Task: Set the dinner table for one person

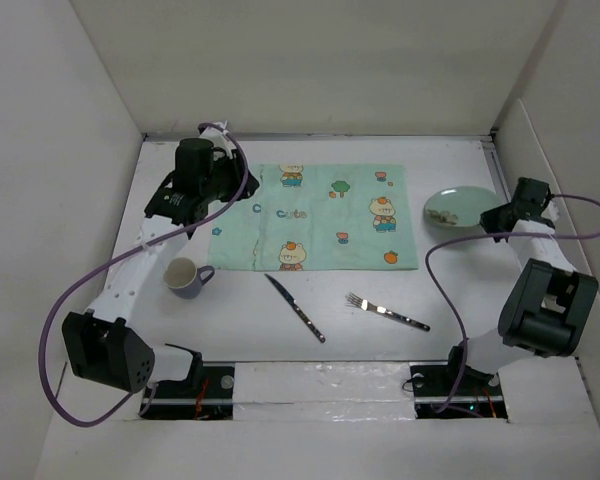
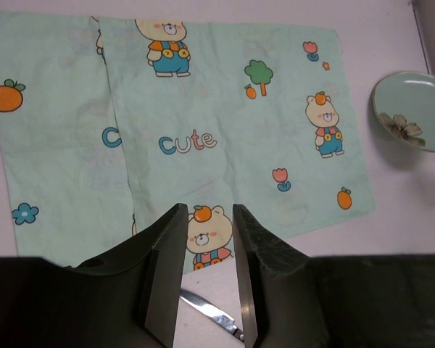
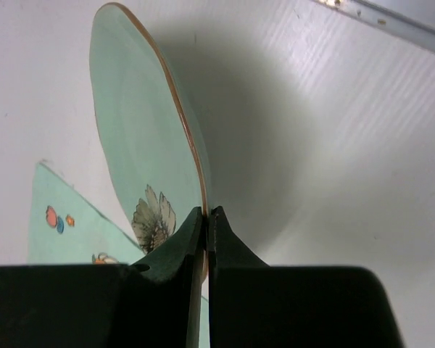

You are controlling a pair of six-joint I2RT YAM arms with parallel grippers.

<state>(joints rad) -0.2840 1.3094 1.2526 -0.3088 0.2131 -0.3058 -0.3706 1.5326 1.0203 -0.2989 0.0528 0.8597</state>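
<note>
The white dinner table (image 1: 280, 335) holds a mint-green placemat (image 1: 325, 215) with cartoon bears at its middle back. A pale green plate (image 1: 458, 207) with a flower print is right of the placemat. My right gripper (image 1: 495, 222) is shut on the plate's right rim. In the right wrist view the fingers (image 3: 206, 212) pinch the rim of the plate (image 3: 138, 130). My left gripper (image 1: 230, 190) is open and empty above the placemat's left part. In the left wrist view it (image 2: 208, 210) hovers over the placemat (image 2: 203, 123), near its front edge.
A grey mug (image 1: 185, 277) stands at the left front of the placemat. A knife (image 1: 295, 307) and a fork (image 1: 385, 312) lie on the table in front of the placemat. The knife tip (image 2: 210, 312) shows between my left fingers. White panel walls enclose the table.
</note>
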